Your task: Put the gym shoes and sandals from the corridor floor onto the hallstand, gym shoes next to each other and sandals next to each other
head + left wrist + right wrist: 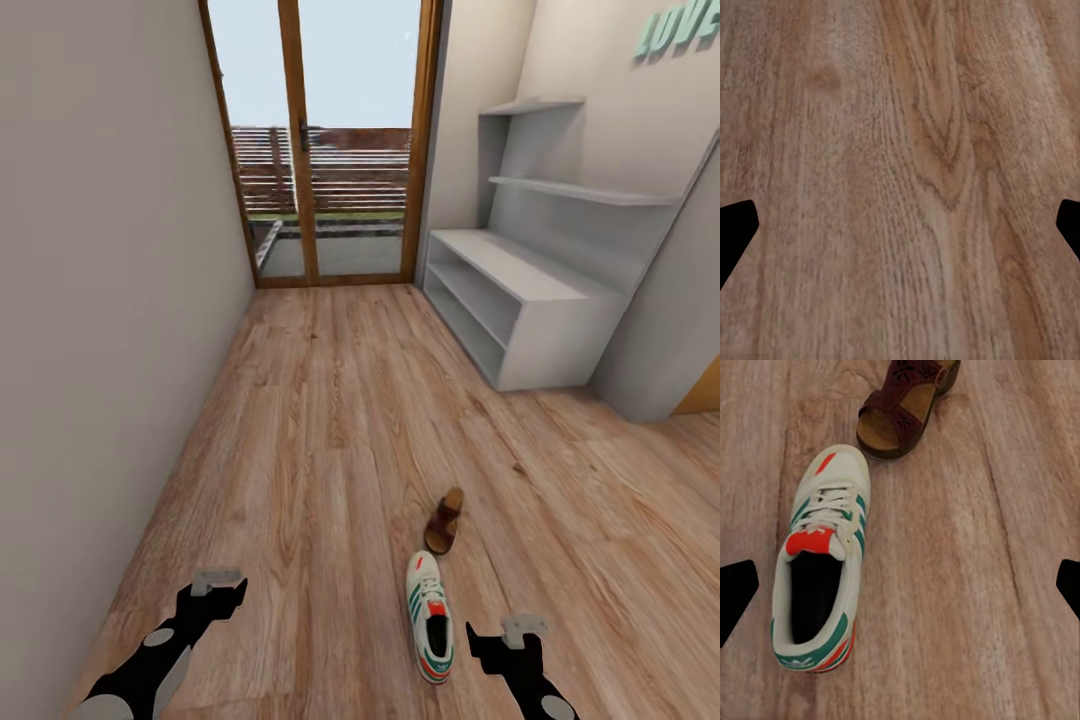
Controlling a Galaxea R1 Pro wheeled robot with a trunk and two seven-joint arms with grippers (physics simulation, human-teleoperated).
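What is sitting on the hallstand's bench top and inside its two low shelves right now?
Nothing shows on the hallstand bench top, and the visible parts of the shelves look bare; their far ends are hidden by the side wall. One gym shoe and one sandal lie on the corridor floor.

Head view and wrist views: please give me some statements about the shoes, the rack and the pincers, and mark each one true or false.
1. One gym shoe lies on the corridor floor. True.
2. A sandal stands on the hallstand. False: it lies on the floor, just beyond the gym shoe's toe.
3. The right pincer is shut on the gym shoe. False: it is open and holds nothing; the shoe lies beside it.
4. The left pincer is open over bare floor. True.
5. The hallstand's visible shelves hold no shoes. True.
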